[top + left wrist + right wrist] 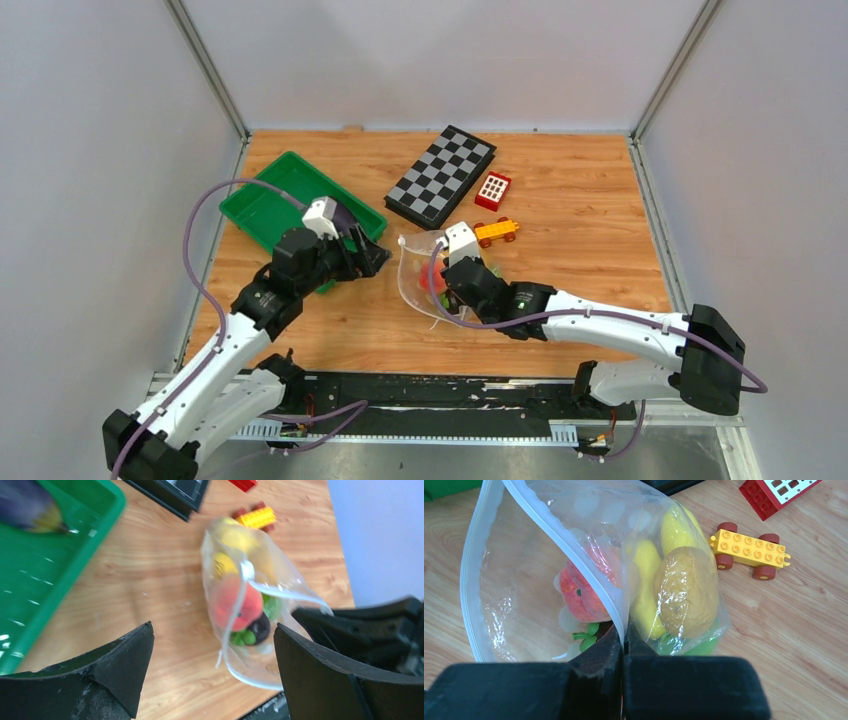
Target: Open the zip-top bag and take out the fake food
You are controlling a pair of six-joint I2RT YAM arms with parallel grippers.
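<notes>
The zip-top bag stands with its mouth open in the middle of the table. My right gripper is shut on its zip edge and holds it up. Inside the bag are an orange-pink peach, yellow pieces, an orange-brown piece and a green piece. In the left wrist view the bag also holds a small dark piece. My left gripper is open and empty, left of the bag. A purple eggplant lies in the green tray.
The green tray sits at the back left, under my left wrist. A folded chessboard, a red block with white squares and a yellow toy car lie behind the bag. Walls close in the table on three sides.
</notes>
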